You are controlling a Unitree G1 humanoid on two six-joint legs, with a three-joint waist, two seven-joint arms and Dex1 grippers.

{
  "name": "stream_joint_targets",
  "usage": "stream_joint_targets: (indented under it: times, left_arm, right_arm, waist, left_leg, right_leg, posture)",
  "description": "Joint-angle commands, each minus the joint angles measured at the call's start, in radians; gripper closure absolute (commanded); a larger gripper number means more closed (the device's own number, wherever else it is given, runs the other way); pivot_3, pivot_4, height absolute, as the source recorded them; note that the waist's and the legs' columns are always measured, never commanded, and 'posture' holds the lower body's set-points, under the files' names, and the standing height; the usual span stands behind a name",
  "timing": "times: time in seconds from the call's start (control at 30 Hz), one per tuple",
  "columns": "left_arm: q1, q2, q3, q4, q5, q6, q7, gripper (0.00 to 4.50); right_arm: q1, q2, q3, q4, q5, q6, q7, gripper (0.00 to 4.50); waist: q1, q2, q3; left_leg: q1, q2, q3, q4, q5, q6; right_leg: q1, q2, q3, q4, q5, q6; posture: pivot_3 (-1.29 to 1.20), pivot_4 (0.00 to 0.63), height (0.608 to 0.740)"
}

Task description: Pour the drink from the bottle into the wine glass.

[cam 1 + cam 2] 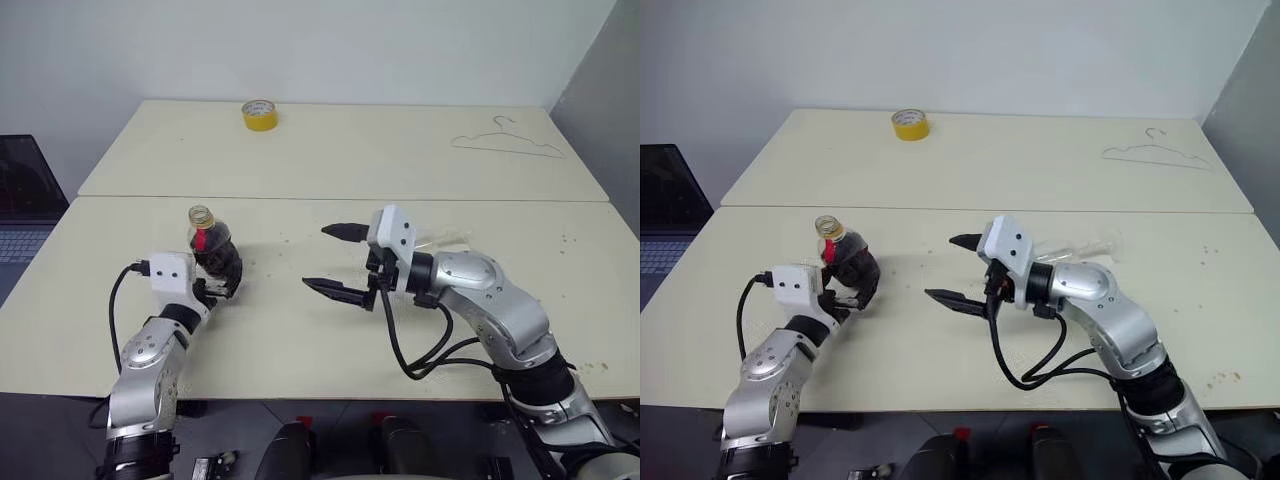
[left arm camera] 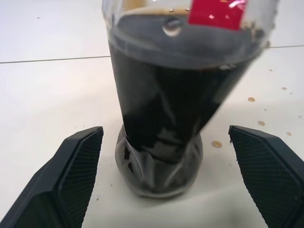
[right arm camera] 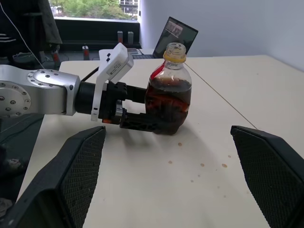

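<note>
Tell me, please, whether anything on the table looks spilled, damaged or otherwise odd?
Yes. Small brown droplets dot the cream table beside the squat clear plastic bottle of dark drink, suggesting a spill. The bottle's lower body looks crumpled and it has no cap. A clear stemmed wine glass appears to lie on its side behind the right arm.
</note>
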Motion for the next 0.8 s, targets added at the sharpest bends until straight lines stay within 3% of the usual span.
stream_joint_targets:
  times: [0.03, 0.33, 0.53, 0.63, 0.8]
  left_arm:
    - [0.045, 0.002, 0.004, -0.067, 0.013, -0.030, 0.004, 0.02]
    - [0.231, 0.025, -0.002, -0.171, 0.006, -0.048, -0.057, 0.02]
    - [0.268, 0.050, -0.138, -0.283, 0.059, -0.037, -0.117, 0.02]
    - [0.245, 0.080, -0.222, -0.348, 0.041, 0.015, -0.178, 0.02]
    - [0.115, 0.108, -0.263, -0.363, -0.019, 0.110, -0.238, 0.02]
  right_arm:
    - [0.018, -0.026, -0.014, -0.065, 0.003, -0.026, 0.021, 0.00]
    - [0.082, -0.087, -0.067, -0.112, 0.007, -0.030, 0.007, 0.00]
    - [0.162, -0.158, -0.164, -0.122, -0.042, -0.057, -0.039, 0.00]
    - [0.218, -0.223, -0.208, -0.110, -0.116, -0.092, -0.070, 0.00]
    - [0.262, -0.322, -0.211, -0.082, -0.256, -0.112, -0.108, 0.00]
  waist:
    - [0.000, 0.000, 0.000]
    - [0.000, 0.000, 0.000]
    - [0.010, 0.000, 0.000]
    - [0.014, 0.000, 0.000]
    - [0.016, 0.000, 0.000]
  left_leg:
    - [0.000, 0.000, 0.000, 0.000, 0.000, 0.000]
    - [0.000, 0.000, 0.000, 0.000, 0.000, 0.001]
    - [0.000, 0.000, 0.001, 0.000, 0.000, 0.001]
    - [0.000, -0.001, 0.001, 0.000, 0.000, 0.001]
    - [0.001, 0.001, 0.001, 0.000, 0.000, 0.001]
  right_leg:
    - [0.000, 0.000, 0.000, 0.000, 0.000, 0.000]
    - [0.000, 0.000, 0.000, 0.000, 0.000, 0.000]
    - [0.002, 0.000, 0.000, -0.001, 0.000, 0.000]
    - [0.002, -0.001, 0.000, -0.001, 0.000, 0.000]
    - [0.002, 0.001, 0.000, 0.000, 0.000, 0.000]
  posture:
    - [0.00, 0.150, 0.740]
    - [0.00, 0.150, 0.740]
    - [0.00, 0.150, 0.740]
    - [0.00, 0.150, 0.740]
    - [0.00, 0.150, 0.740]
